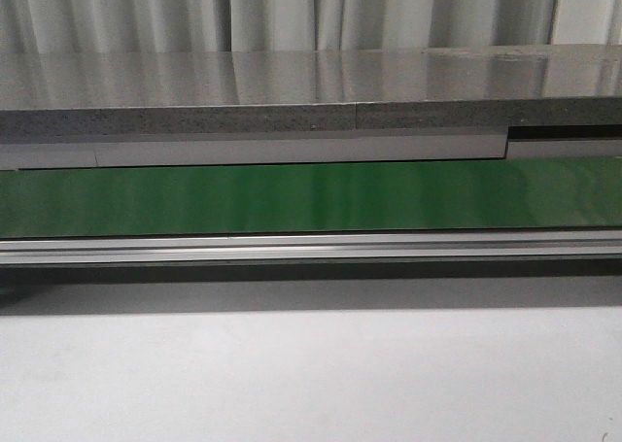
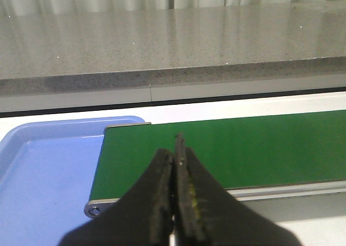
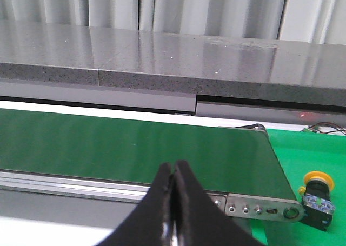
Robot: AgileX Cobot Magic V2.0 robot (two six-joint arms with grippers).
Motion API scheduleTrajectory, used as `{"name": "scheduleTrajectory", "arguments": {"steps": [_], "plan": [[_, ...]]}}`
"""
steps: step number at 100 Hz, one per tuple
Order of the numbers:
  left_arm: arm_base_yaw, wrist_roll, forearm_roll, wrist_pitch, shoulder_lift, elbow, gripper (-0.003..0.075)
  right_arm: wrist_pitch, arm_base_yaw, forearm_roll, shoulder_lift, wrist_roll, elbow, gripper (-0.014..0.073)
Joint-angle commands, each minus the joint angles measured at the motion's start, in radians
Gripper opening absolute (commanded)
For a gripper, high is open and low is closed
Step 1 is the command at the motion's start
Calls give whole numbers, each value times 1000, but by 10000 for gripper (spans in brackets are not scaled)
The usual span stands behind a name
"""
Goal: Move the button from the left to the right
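A: Left side status?
B: My left pincer is closed on nothing, over the belt's end by the blue tray. No button there.
A: Right?
B: Right pincer is also closed, empty. Button sits on the green mat past the belt's right end, off to that pincer's side, yellow head tipped up. Right arm is nearer, I'd judge.

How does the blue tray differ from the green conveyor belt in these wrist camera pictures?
The blue tray is light blue with a raised rim and rounded corners; the green conveyor belt is dark green, flat, and edged by a metal frame. The tray lies past the belt's end near the left gripper, whereas the belt runs across all views. Both are bare; the button sits on neither.
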Motion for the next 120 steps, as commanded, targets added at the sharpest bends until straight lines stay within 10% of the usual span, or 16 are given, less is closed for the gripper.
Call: {"name": "scheduleTrajectory", "arguments": {"steps": [1,25,120], "plan": [[-3,0,20,-87,-13,-24,-20,-75,-1,-6,5,4,-14,-67],[50,-261,245,-130,-171,76,-20,-75,-1,-6,5,4,-14,-67],[53,-294,250,-361,-266,356,-20,-75,-1,-6,5,4,-14,-67]]}}
